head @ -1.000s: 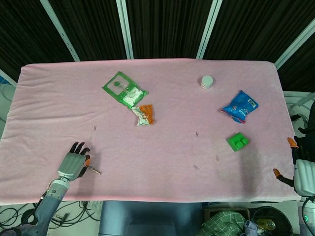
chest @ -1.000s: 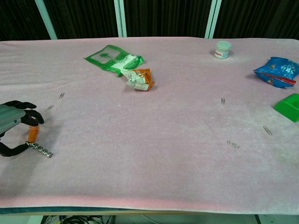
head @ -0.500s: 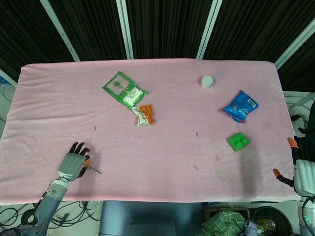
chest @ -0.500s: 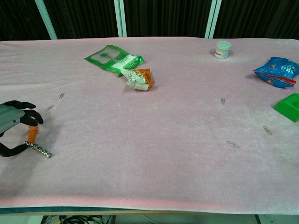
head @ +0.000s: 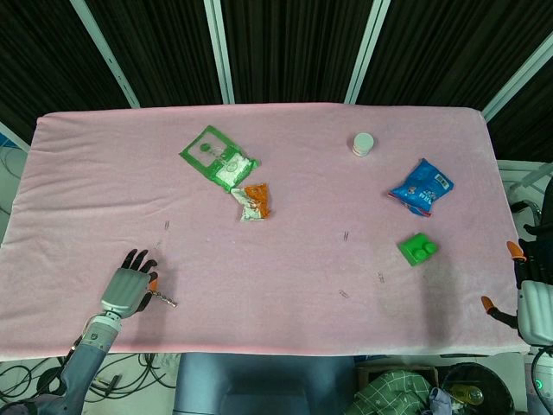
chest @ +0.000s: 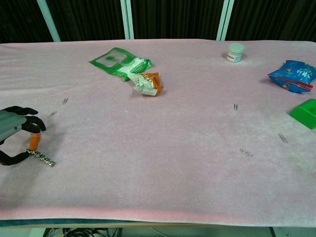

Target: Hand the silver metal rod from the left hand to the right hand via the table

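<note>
Pink fuzzy cloth covers the table [head: 285, 181], its nap soft and matte. Near the front left edge the left hand [head: 125, 290] pinches the knurled silver metal rod [chest: 42, 158], whose free end rests on the cloth, unchanged from a second ago. The right hand [head: 534, 303] hangs off the right edge, fingers apart, holding nothing.

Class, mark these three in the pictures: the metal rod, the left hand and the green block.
metal rod [chest: 43, 158], chest view, middle of its shaft.
left hand [head: 126, 287], head view, back of the hand.
green block [head: 416, 250], head view, its top face.
</note>
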